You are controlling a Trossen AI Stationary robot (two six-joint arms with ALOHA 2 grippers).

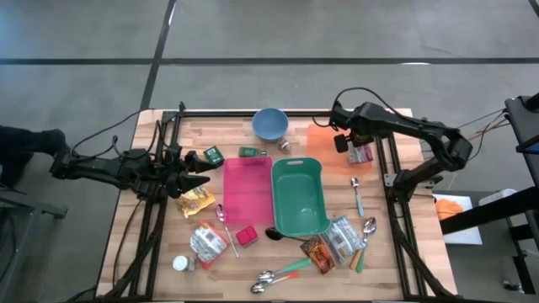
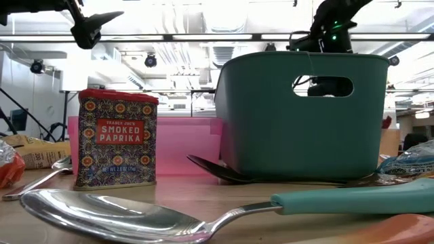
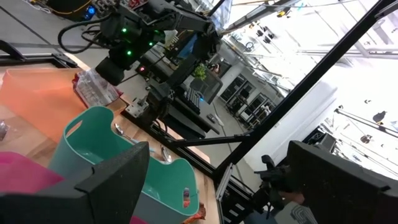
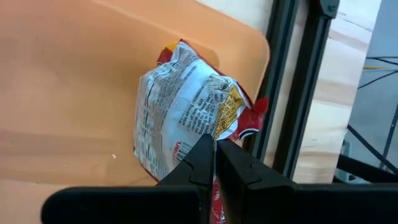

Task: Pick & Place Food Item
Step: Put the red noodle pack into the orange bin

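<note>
Floor point(image 1: 253, 34): grey, smooth, crossed by dark seam lines.
Ceiling point(image 2: 190, 27): white, with long bright light strips and exposed ducts.
Desk point(image 1: 202, 126): light wooden planks, black frame rails.

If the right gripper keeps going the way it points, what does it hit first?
Most likely the orange board; the shut right gripper, holding the crinkled snack packet, aims down at it, though how far above is unclear.

One bowl point(image 1: 269, 124), one bin point(image 1: 299, 198), one tray point(image 1: 247, 189) and one mat point(image 1: 320, 147) are sitting on the bench point(image 1: 236, 271). Four packets point(image 1: 208, 241) and three tins point(image 1: 246, 236) are lying around them. At least six spoons point(image 1: 358, 198) are showing, mostly lower right.
</note>
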